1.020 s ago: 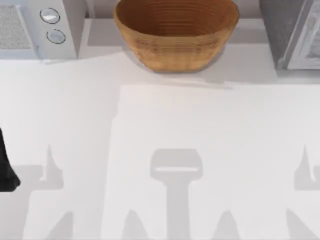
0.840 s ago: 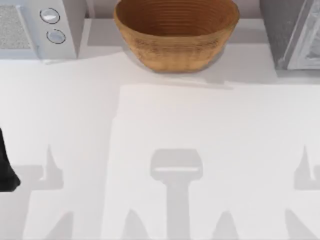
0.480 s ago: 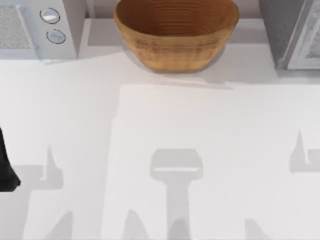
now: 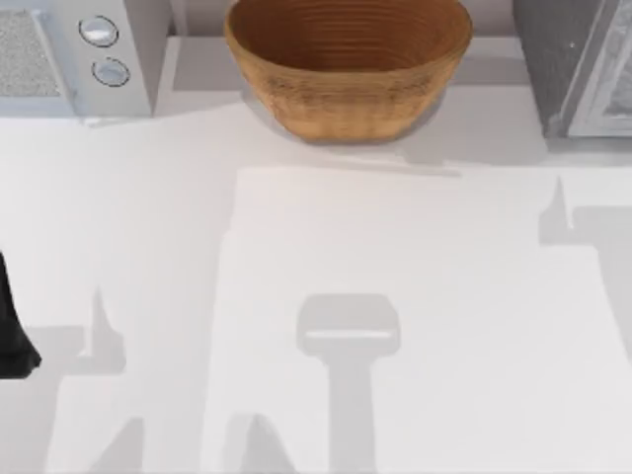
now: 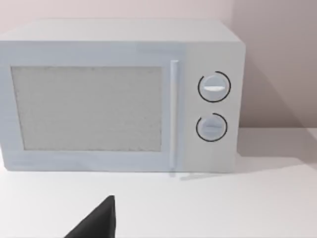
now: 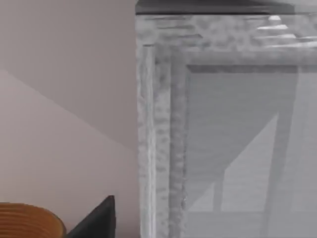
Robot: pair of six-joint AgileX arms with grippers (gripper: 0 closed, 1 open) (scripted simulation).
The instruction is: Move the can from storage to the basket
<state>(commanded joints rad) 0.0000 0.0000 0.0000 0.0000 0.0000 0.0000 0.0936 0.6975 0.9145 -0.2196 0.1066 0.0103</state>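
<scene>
While the table [image 4: 148, 217] carries three big items along its far edge, storage [image 4: 553, 59] sits far right with its door [image 6: 237, 148] shut, the basket [image 4: 348, 69] far centre, a white microwave [image 4: 79, 54] far left. Left arm [image 4: 12, 336] parked at the near left edge. Can't tell either gripper's finger state. Can not visible.

Right arm's shadow on the tabletop [image 4: 395, 247] has slid from the near right edge up toward the storage [image 4: 553, 59]; right wrist view faces its door close up.
</scene>
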